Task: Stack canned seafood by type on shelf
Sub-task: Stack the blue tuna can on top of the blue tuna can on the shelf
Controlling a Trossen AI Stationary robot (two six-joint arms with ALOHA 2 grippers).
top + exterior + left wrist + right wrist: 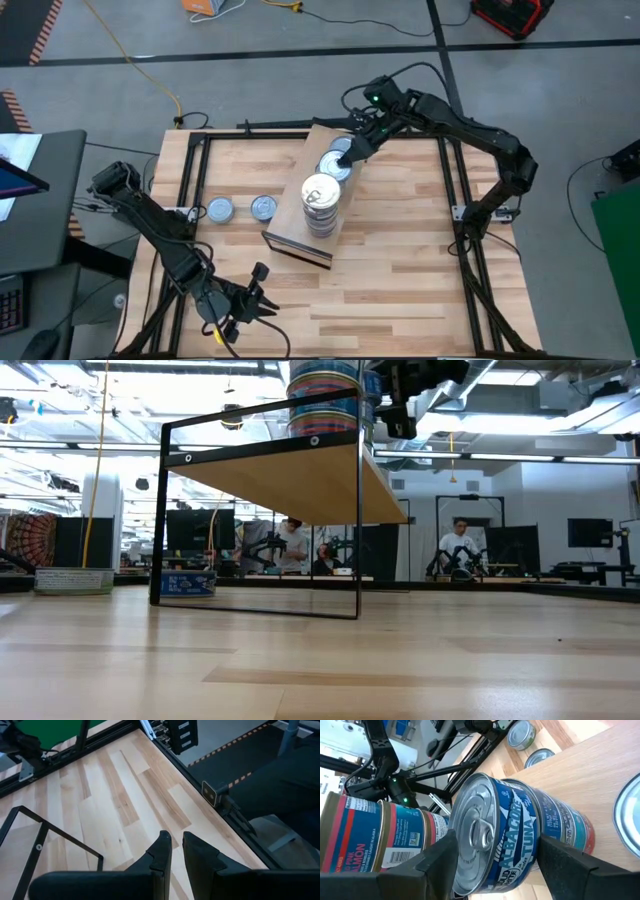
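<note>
On the shelf, which stands raised on a black frame over the tabletop, we see a tall stack of cans near its front edge. Just behind that stack, our right end effector is partly open around a tuna can, its fingers on either side, atop a shorter pile. Two loose cans lie on the tabletop to the shelf's left. Our left end effector waits near the tabletop's front edge, fingers nearly together, grasping nothing.
</note>
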